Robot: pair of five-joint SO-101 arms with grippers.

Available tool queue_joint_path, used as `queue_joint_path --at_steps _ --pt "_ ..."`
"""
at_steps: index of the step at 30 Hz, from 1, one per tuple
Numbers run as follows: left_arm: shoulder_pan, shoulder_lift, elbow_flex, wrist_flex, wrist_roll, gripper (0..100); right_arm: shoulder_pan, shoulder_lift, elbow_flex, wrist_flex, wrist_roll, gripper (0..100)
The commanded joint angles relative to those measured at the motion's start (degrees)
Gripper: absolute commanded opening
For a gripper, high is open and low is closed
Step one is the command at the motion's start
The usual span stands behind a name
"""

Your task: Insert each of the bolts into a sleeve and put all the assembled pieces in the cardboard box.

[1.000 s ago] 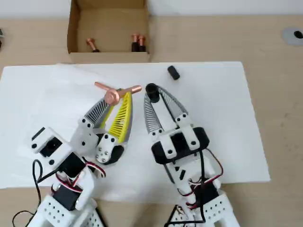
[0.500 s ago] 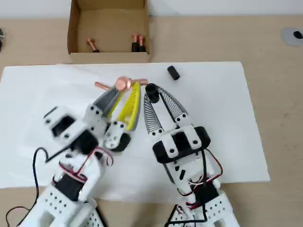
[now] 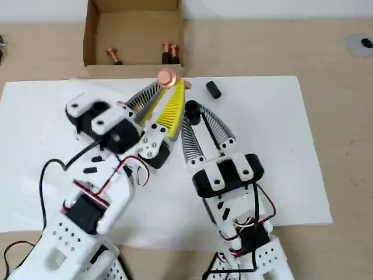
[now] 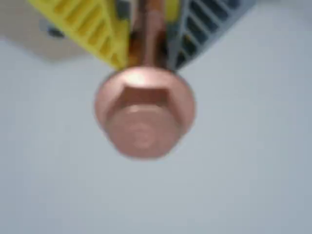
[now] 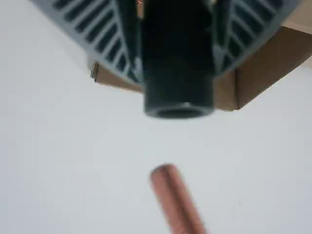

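Just short of the cardboard box (image 3: 134, 70), L end effector (image 3: 169, 86) is clamped on a copper bolt (image 4: 145, 118), w/ R end effector (image 3: 192, 114) beside it pinching a black sleeve (image 5: 178, 58) over the white sheet (image 3: 274, 151), spare sleeve (image 3: 213, 90) lying nearby.

A white sheet (image 3: 280, 175) lies on a wooden table (image 3: 344, 116), a grey disc (image 3: 360, 44) apart.

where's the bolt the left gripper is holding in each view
high view: bolt at the left gripper tips, by the cardboard box front wall.
left wrist view: centre, head facing the camera.
right wrist view: a copper shaft end near the black sleeve; cannot tell if it is this bolt.
shared landmark: white sheet.
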Motion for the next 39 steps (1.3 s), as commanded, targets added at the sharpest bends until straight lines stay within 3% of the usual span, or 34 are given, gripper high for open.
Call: queue_joint_path --at_steps 1,9,17,24,29,39 --pt "0.6 0.5 -10.1 11.4 -0.1 1 0.7 -6.7 -0.1 -1.7 -0.5 1.0" --pt "0.7 0.6 -16.3 16.0 0.1 1 0.7 -6.7 -0.1 -2.9 -0.5 1.0" --pt "8.7 2.0 -16.7 17.0 -0.1 1 0.7 -6.7 -0.1 -2.8 -0.5 1.0" --pt "8.5 4.9 -24.3 27.3 -0.3 1 0.7 -6.7 -0.1 -2.8 -0.5 1.0" --pt "3.4 5.8 -25.2 27.5 -0.3 1 0.7 -6.7 -0.1 -2.8 -0.5 1.0" --pt "2.6 6.5 -22.3 27.3 -0.3 1 0.7 -6.6 -0.1 -2.8 -0.5 1.0"
